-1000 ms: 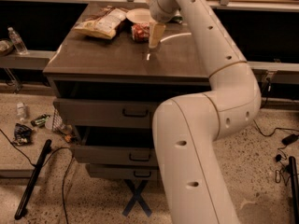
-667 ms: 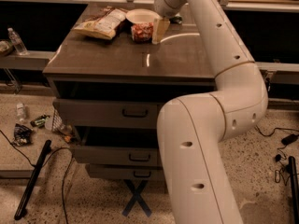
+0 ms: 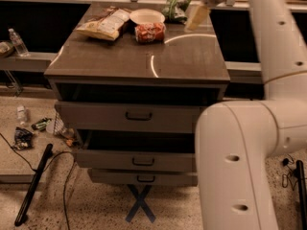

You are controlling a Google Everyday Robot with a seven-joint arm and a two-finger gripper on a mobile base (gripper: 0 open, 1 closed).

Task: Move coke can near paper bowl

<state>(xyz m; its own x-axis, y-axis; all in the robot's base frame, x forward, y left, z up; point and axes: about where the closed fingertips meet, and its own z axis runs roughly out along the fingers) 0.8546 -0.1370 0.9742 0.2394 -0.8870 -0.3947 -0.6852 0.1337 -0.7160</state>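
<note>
The coke can (image 3: 150, 32) lies on its side on the brown cabinet top (image 3: 139, 61), red with white lettering. It is right in front of the off-white paper bowl (image 3: 147, 17), close to or touching its near rim. My gripper (image 3: 196, 17) hangs above the back right of the top, to the right of the can and bowl and apart from both. It holds nothing that I can see.
A tan and brown snack bag (image 3: 106, 24) lies left of the bowl. A green snack bag (image 3: 176, 4) stands at the back, between bowl and gripper. My white arm (image 3: 268, 104) fills the right side. The cabinet drawers (image 3: 139, 115) are pulled open. Bottles and cables litter the floor at left.
My gripper has drawn away from the can, moving right and up. The can stays lying in front of the bowl.
</note>
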